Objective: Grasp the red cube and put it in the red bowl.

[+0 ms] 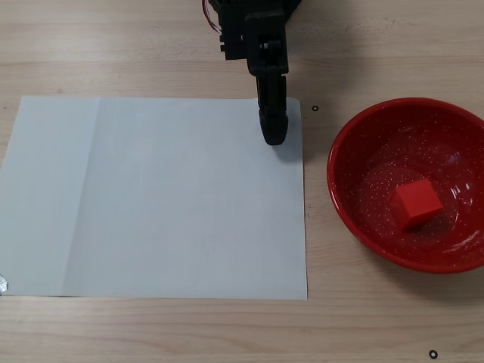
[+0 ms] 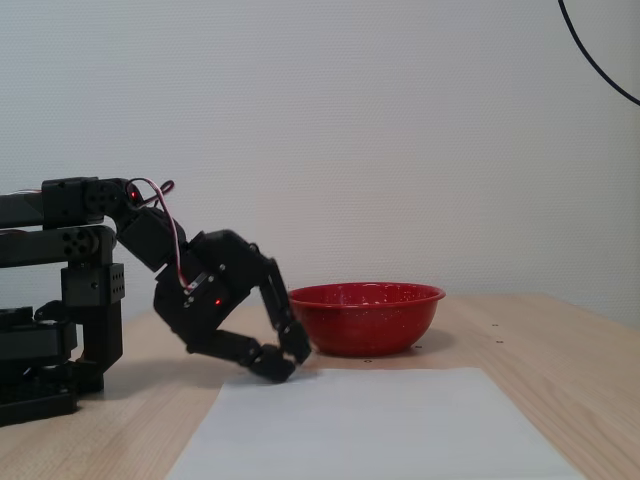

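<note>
The red cube (image 1: pixel 417 203) sits inside the red bowl (image 1: pixel 355 151), a little right of the bowl's middle in the fixed view from above, and it is well apart from my gripper (image 1: pixel 273 134). The bowl stands on the desk (image 1: pixel 151 45) just right of a white sheet of paper (image 1: pixel 151 197). My gripper rests low over the sheet's top right corner, its fingertips (image 2: pixel 296 350) nearly together and holding nothing.
</note>
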`<state>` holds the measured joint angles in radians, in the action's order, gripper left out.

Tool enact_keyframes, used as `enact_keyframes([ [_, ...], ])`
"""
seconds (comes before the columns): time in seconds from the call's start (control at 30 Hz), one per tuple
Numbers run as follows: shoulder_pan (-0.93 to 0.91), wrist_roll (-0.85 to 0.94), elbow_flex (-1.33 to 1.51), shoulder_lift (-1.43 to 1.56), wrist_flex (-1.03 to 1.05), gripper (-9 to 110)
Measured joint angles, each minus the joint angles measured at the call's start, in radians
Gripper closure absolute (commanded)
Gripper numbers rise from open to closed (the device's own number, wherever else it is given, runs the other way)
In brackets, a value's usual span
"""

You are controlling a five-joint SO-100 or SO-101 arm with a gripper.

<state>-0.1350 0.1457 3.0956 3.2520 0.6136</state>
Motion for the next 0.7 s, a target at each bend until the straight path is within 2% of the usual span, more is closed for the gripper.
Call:
enact_keyframes([
  [0.53,-0.020,-0.015,0.000,0.034,0.241,101],
  [0.7,-0.023,-0.015,0.000,0.034,0.253,101],
])
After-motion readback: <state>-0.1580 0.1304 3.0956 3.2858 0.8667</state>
